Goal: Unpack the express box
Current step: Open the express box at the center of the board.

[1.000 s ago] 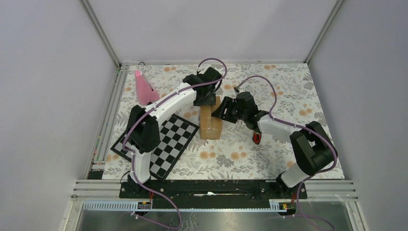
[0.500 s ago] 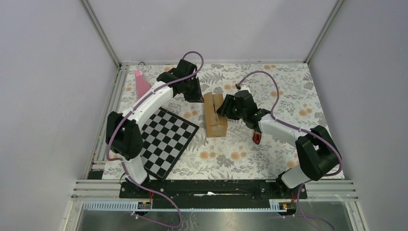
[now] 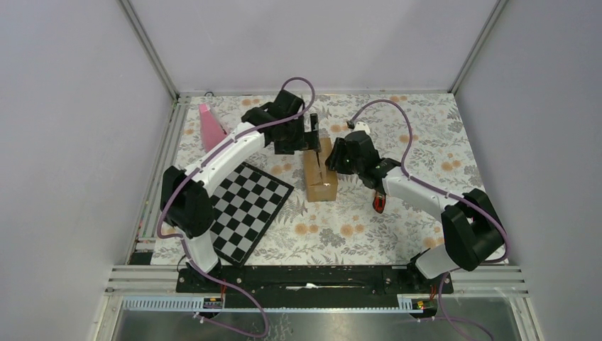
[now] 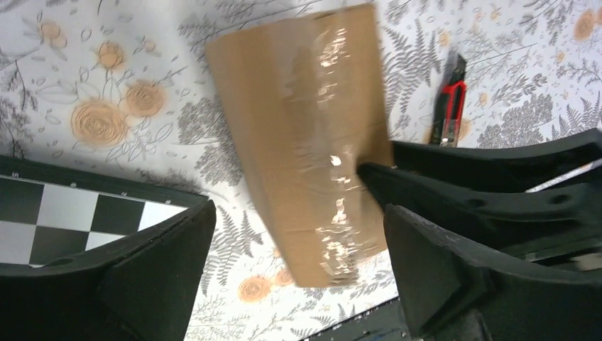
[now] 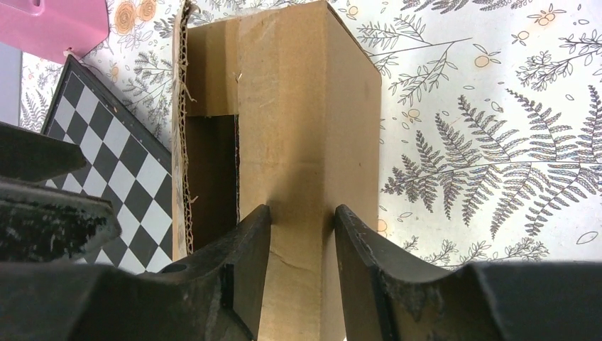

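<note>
Chessboard (image 3: 243, 204) on floral tablecloth (image 3: 426, 142), pink cone (image 3: 210, 125) beyond it, red-black utility knife (image 3: 379, 204)

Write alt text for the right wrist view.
Two black fingers of the right gripper straddle a long edge of the brown express box, whose torn side shows a dark opening. The box sits on a floral tablecloth, with a chessboard and a pink object at left.

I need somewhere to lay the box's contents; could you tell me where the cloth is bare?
Bare: the near strip between the chessboard and the right arm's base, and the far right corner. Crowded: the centre, where both grippers flank the express box, with the red cutter beside it; the pink object fills far left.
</note>
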{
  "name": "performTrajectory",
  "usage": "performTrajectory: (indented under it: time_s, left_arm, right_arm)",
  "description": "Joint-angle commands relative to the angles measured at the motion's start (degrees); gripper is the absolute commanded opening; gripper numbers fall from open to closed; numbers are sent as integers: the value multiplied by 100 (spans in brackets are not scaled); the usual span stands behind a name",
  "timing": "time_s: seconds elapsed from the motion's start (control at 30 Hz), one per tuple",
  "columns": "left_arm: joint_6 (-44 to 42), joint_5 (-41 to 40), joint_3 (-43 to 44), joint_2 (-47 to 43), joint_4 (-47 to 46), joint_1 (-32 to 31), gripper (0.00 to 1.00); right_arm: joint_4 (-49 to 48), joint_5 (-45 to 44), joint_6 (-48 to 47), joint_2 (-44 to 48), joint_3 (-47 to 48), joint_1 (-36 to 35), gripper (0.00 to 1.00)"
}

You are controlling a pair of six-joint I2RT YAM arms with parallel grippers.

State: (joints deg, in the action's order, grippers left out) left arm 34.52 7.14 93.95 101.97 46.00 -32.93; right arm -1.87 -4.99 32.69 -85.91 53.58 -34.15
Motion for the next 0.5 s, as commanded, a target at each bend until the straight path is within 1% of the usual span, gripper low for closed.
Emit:
performTrajectory:
  time_s: [0.0, 0.17, 0.27, 0.33, 0.4, 0.47]
  left_arm:
    - [172, -1406, 694, 145, 253, -526, 99]
    - [183, -2218, 1403, 787, 923, -879, 99]
    - [192, -3223, 1925, 1251, 1497, -1077, 99]
    - [202, -3626, 2018, 1363, 1701, -1155, 97]
    - [202, -3780, 1965, 1370, 1736, -1156, 96]
    - [188, -3853, 1916, 1379, 1745, -1162, 93]
  right_arm:
    - [244, -377, -137, 215, 116, -224, 0]
    - [246, -547, -81, 237, 92, -381, 0]
    - [246, -639, -66, 279, 74, -415, 0]
    - [246, -666, -58, 278, 69, -411, 0]
    - [247, -686, -40, 300, 26, -413, 0]
    - [248, -703, -27, 318, -7, -412, 0]
